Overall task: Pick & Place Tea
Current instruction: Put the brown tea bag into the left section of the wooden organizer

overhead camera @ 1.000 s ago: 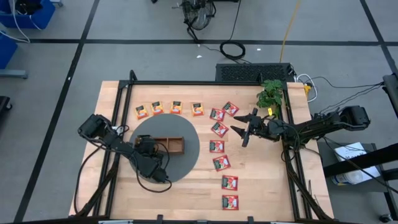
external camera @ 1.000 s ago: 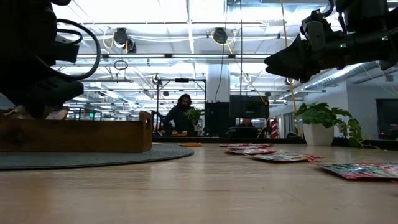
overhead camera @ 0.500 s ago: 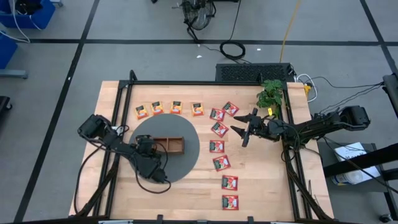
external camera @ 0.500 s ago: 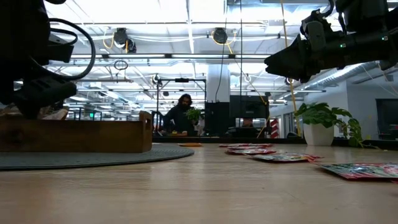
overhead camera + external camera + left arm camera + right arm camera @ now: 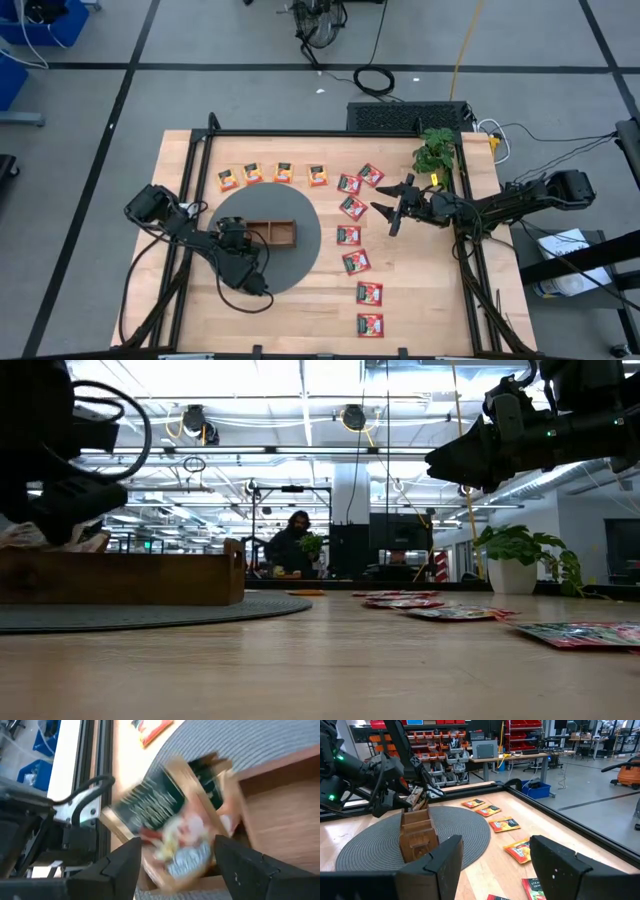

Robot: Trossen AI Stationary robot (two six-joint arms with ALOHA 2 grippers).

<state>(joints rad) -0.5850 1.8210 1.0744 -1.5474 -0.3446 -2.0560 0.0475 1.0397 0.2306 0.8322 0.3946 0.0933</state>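
My left gripper [image 5: 175, 865] hangs with its jaws spread apart over the end compartment of the wooden tray [image 5: 272, 232] on the round grey mat [image 5: 300, 262], directly above a packet [image 5: 172, 827] lying tilted against that compartment's wall, green-and-white face up, so I judge this arm is at the placing step. My right gripper [image 5: 393, 216] waits released just beside the column of red tea packets [image 5: 350, 236] on the worktop, its jaws pointing toward them and nearest the ones at the far end, while the orange-yellow packets [image 5: 284, 173] lie in a row beyond the mat, nearer the left arm.
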